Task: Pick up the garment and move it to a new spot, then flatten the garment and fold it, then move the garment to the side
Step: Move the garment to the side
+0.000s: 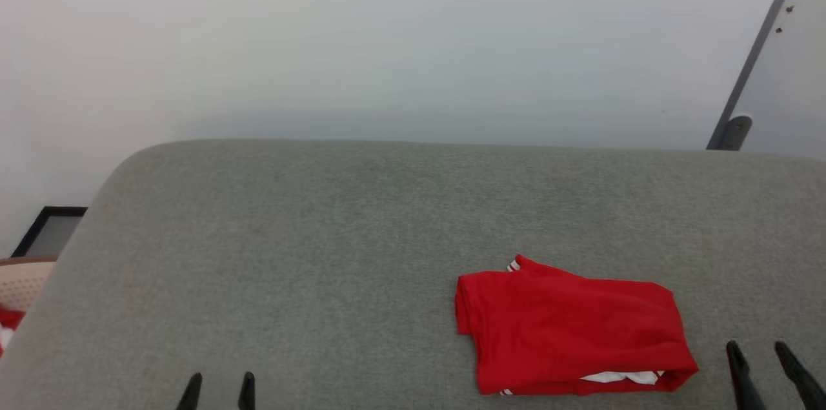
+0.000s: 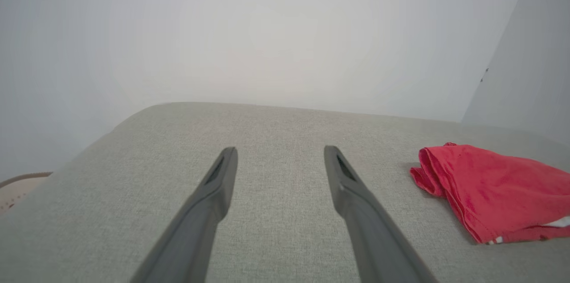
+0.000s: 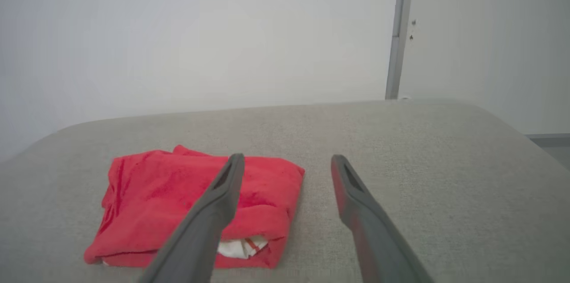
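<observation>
The garment (image 1: 571, 329), a red jersey folded into a compact rectangle with a bit of white sleeve and striped trim showing at its near edge, lies on the grey padded table (image 1: 322, 255), right of centre. My right gripper (image 1: 758, 352) stands open just to the right of it, near the table's front edge, touching nothing. In the right wrist view the garment (image 3: 178, 203) lies left of and behind the open right gripper (image 3: 287, 160). My left gripper (image 1: 219, 381) is open at the lower left, far from the cloth. The left wrist view has the garment (image 2: 498, 189) off to the right of the open left gripper (image 2: 280, 151).
A pale wall rises behind the table. A grey door frame (image 1: 752, 68) stands at the back right. Off the table's left edge are a dark-framed panel (image 1: 48, 232) and a beige basket (image 1: 19, 284) with red cloth in it.
</observation>
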`<state>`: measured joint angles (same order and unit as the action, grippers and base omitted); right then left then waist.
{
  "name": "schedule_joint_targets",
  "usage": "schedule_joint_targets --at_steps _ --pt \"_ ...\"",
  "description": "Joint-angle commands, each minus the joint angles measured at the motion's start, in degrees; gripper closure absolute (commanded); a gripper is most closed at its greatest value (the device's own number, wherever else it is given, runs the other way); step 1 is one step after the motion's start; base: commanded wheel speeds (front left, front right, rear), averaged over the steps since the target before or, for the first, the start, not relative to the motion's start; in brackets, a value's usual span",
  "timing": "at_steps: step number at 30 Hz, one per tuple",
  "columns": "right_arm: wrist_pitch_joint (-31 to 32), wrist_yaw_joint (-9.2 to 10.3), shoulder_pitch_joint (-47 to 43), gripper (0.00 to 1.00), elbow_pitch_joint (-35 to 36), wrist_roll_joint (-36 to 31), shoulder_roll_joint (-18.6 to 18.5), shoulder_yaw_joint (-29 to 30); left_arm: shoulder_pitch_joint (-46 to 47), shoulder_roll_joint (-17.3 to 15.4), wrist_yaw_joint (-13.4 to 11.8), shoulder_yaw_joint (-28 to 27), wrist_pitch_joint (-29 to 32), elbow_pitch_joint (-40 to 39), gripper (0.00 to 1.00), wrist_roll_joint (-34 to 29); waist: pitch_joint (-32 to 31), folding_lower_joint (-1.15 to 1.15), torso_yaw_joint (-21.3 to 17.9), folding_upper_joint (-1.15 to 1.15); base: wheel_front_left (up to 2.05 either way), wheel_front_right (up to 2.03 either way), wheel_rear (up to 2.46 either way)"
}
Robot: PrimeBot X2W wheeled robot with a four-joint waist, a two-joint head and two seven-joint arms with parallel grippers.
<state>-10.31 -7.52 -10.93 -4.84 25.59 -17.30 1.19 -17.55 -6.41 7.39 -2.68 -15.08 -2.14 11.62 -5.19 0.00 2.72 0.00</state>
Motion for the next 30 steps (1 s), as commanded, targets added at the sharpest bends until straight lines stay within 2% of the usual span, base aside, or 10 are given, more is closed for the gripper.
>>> schedule_joint_targets --at_steps 1,6,13,19,24,27,30 --pt "0.9 0.08 1.3 0.0 -0.3 -0.5 -0.3 -0.1 0.0 0.2 0.1 0.1 -0.1 0.3 0.0 0.2 0.2 0.0 -0.6 0.0 0.0 0.0 0.0" --pt "10.9 0.08 7.8 0.0 -3.2 -0.1 -3.2 -2.4 1.8 1.1 0.1 1.4 -0.1 2.2 0.0 -0.7 1.5 0.0 -1.6 0.0 0.0 0.0 0.0" --pt "25.6 0.07 19.7 0.0 -7.8 4.2 -9.9 -8.8 7.0 1.7 0.1 2.5 -0.1 4.6 0.0 -1.5 5.0 0.0 -1.7 0.0 0.0 0.0 0.0" --pt "38.2 0.08 30.8 0.0 -15.1 9.8 -11.8 -13.6 12.0 1.9 0.1 4.7 -0.1 4.6 0.0 -2.3 10.7 0.0 -0.7 0.0 0.0 0.0 0.0" --pt "48.7 0.08 36.0 0.0 -20.2 13.8 -13.8 -19.4 17.5 2.1 0.1 7.1 -0.1 4.8 0.0 -1.8 15.1 0.0 1.0 0.0 0.0 0.0 0.0" --pt "51.8 0.07 37.9 0.0 -21.2 16.3 -14.7 -22.6 19.5 2.2 0.1 7.4 -0.1 4.1 0.0 -1.8 17.2 0.0 1.2 0.0 0.0 0.0 0.0" --pt "52.1 0.08 39.0 0.0 -22.5 18.7 -14.4 -24.4 21.5 2.3 0.1 8.6 -0.1 3.6 0.0 -2.4 19.0 0.0 1.1 0.0 0.0 0.0 0.0"
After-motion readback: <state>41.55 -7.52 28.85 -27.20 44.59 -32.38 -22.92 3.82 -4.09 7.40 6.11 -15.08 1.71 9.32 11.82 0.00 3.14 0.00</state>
